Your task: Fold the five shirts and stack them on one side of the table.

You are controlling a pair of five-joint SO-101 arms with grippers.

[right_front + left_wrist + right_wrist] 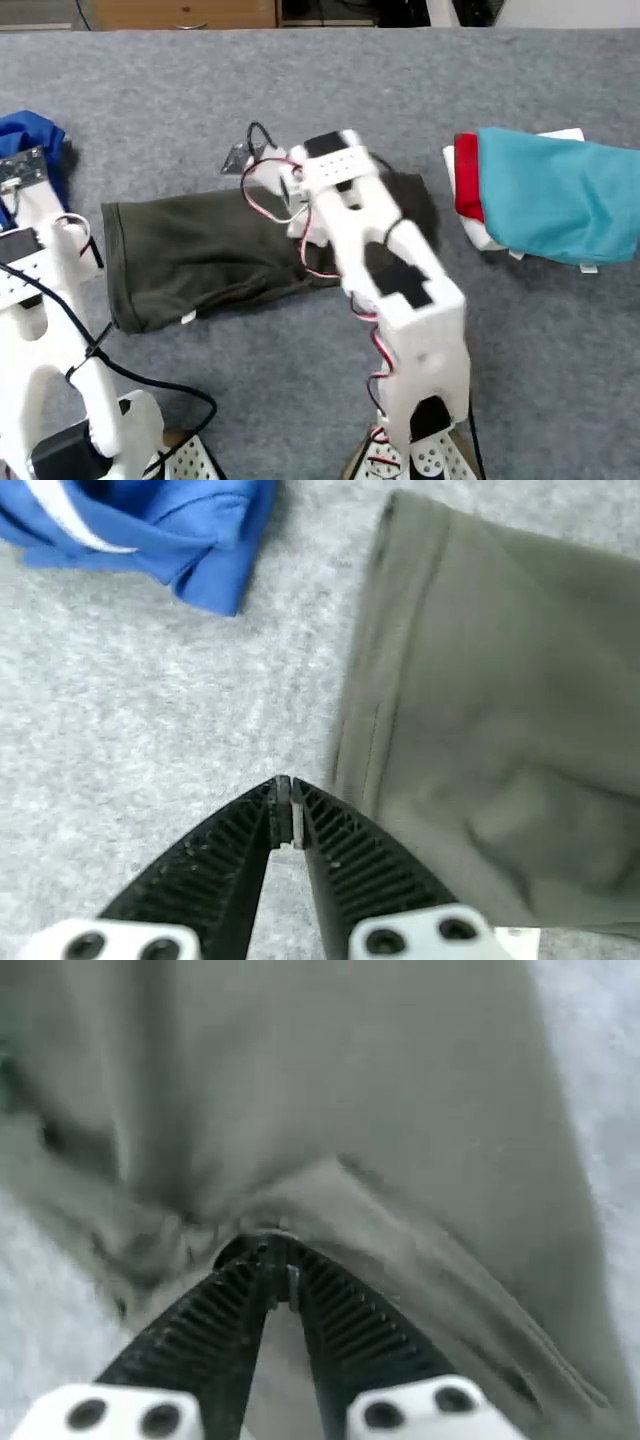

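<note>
Grey felt-like cloth covers the whole bench (200, 80), even lighting. Along the top edge: light brown wooden cabinet front (180, 12) upper left, dark gap (350, 10) upper centre, white surface (560, 12) upper right.

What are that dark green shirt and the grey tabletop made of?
The dark green shirt looks like soft matte knit, probably cotton; it creases limply, with stitched hems. The grey table cover is seemingly felt or short carpet: fuzzy, flecked, matte.

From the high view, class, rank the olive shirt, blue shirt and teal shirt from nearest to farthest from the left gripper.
1. olive shirt, its edge beside the left gripper.
2. blue shirt, farther out on the left.
3. teal shirt, far across on the right.
</note>
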